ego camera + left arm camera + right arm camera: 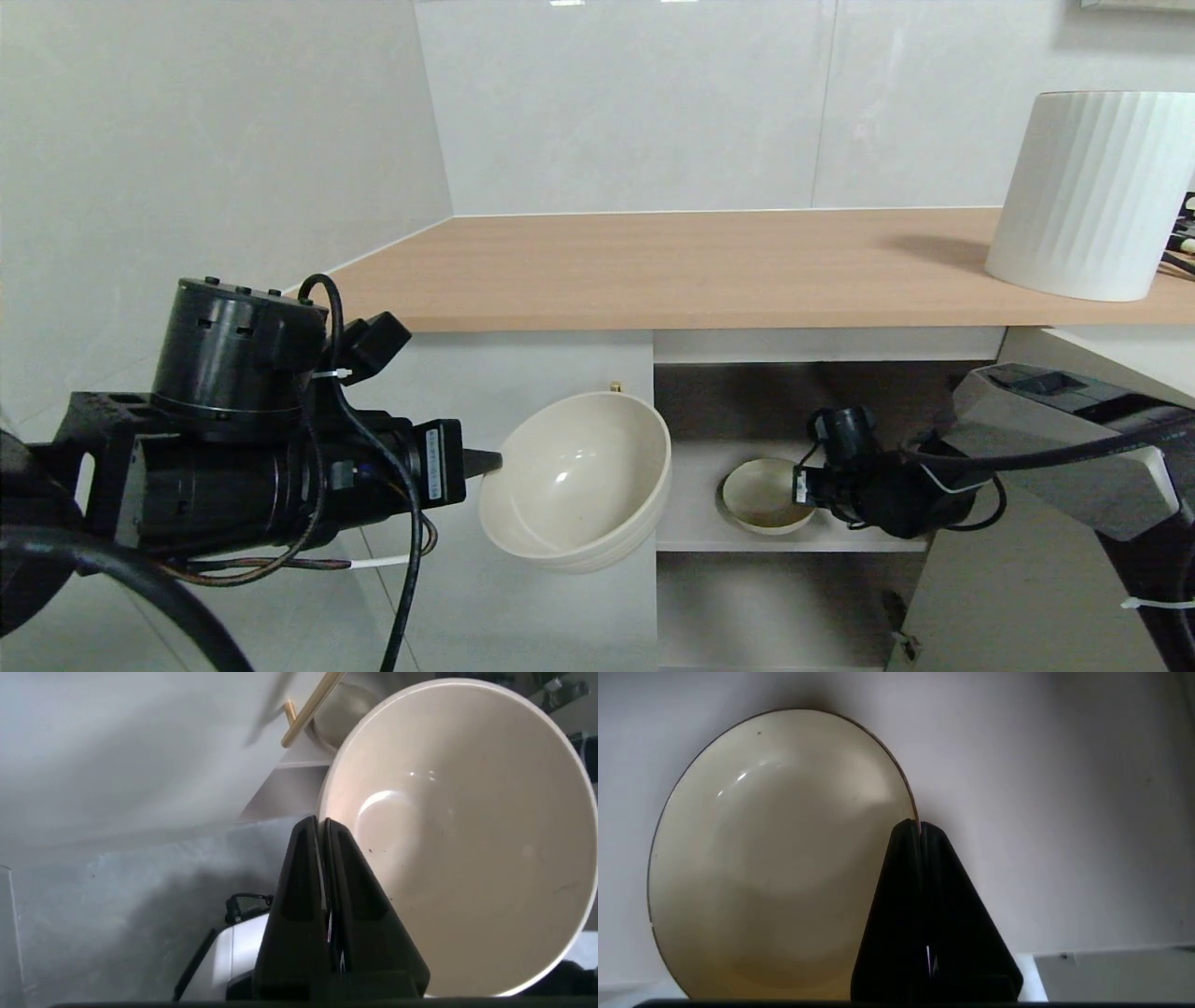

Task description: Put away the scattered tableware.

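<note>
Stowing step: right tool (801, 485) pinches the rim of the small bowl (761, 495) sitting on the cabinet shelf (691, 534) under the desk (700, 271), left tool (495, 459) grips the big bowl (579, 490) tilted in air just outside; next probably release, then shelve big bowl.

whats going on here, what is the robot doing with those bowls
The left gripper pinches the rim of a large cream bowl, holding it tipped in the air in front of the cabinet under the wooden counter. The right gripper is inside the open compartment, clamped on the rim of a smaller bowl that seems to rest on the shelf.
</note>
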Motion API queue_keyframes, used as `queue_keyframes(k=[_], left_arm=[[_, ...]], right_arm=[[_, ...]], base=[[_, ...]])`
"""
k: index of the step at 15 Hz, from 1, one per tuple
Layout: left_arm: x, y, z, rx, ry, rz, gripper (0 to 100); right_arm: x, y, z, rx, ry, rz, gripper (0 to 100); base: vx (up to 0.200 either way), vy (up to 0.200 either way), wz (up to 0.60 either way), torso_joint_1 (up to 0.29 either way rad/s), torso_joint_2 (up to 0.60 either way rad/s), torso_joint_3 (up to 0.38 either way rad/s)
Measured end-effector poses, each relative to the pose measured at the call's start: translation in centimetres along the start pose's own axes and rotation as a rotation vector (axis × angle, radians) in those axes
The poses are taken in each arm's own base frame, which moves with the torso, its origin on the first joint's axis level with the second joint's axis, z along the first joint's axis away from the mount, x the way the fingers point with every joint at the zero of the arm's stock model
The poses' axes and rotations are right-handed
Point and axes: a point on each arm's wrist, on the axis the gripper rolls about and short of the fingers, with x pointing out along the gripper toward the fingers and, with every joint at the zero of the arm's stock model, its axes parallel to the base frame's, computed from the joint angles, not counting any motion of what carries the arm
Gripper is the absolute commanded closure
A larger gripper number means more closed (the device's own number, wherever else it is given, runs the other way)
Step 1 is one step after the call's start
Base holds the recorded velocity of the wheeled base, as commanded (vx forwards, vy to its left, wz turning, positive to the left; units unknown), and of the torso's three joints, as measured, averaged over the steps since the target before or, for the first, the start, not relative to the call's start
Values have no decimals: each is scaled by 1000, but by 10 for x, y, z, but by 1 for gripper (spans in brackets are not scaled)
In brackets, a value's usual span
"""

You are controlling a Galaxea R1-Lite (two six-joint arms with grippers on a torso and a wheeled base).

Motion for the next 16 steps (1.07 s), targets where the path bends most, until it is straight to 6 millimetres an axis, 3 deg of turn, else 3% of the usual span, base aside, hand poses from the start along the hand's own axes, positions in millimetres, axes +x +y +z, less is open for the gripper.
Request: queue_keyframes(k=[6, 7, 13, 16], left_arm=[[0, 0, 0, 0, 2, 1, 100], [1, 0, 0, 0, 2, 1, 100], [2, 0, 0, 1, 2, 2, 100], [11, 2, -1, 34, 20, 16, 100]], right_arm=[[8, -1, -2, 1, -4, -27, 100], [9, -1, -2, 2, -4, -29, 0], [7, -2, 0, 14, -12, -28, 0], [-11, -3, 3, 16, -3, -13, 0]], base=[[0, 0, 0, 0, 0, 0], [0, 0, 0, 0, 0, 0], [0, 0, 0, 0, 0, 0], [0, 0, 0, 0, 0, 0]])
